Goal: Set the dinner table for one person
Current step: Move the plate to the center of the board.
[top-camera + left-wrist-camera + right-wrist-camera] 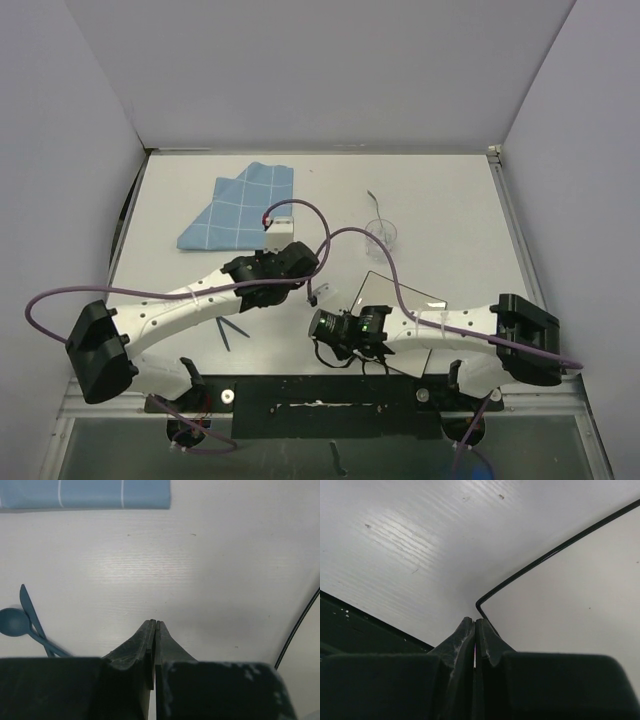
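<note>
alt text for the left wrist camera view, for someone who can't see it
The left gripper, jaws shut and holding nothing, sits at the bottom centre over the white dinner table. A blue spoon and a second slim blue utensil lie together at the left edge, and a blue cloth with white grid lines runs along the top.

White table (450,200), blue white-gridded cloth (243,208)
</note>
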`<state>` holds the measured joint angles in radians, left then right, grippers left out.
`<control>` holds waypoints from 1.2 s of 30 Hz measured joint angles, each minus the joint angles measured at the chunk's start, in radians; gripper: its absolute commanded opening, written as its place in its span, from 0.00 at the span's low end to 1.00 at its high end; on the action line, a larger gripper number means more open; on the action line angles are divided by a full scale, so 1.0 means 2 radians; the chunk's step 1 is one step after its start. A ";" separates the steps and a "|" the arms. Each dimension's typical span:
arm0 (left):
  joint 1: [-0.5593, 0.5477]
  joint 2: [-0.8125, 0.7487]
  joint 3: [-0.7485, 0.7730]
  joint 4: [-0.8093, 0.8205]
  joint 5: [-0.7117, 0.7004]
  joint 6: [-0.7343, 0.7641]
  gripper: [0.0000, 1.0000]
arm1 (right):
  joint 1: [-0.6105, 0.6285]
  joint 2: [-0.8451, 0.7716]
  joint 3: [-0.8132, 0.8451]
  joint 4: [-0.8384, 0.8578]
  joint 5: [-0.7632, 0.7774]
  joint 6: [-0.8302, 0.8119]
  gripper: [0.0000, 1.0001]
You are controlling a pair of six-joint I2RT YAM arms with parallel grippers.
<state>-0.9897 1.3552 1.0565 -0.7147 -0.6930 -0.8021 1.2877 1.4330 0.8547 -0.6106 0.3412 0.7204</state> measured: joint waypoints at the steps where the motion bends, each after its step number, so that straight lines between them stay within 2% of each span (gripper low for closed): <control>1: 0.000 -0.002 -0.004 -0.003 0.000 -0.002 0.00 | 0.005 0.008 0.000 0.000 0.001 0.009 0.00; 11: 0.002 -0.050 -0.020 -0.016 -0.004 -0.004 0.00 | 0.021 0.016 -0.010 0.016 0.009 0.064 0.00; 19: 0.006 -0.053 -0.024 -0.019 -0.005 -0.004 0.00 | 0.038 0.017 -0.050 0.017 0.013 0.107 0.00; 27: 0.011 -0.055 -0.024 -0.025 -0.005 -0.004 0.00 | 0.037 0.021 -0.048 0.007 0.034 0.143 0.00; 32: 0.018 -0.065 -0.024 -0.033 -0.005 -0.003 0.00 | 0.016 0.017 -0.051 -0.002 0.035 0.172 0.00; 36: 0.021 -0.072 -0.024 -0.040 -0.005 -0.003 0.00 | -0.039 -0.009 -0.074 -0.004 0.029 0.177 0.00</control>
<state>-0.9470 1.2110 1.0084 -0.7940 -0.7033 -0.8078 1.2098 1.4143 0.7059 -0.6189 0.4000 1.0740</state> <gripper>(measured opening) 0.006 0.021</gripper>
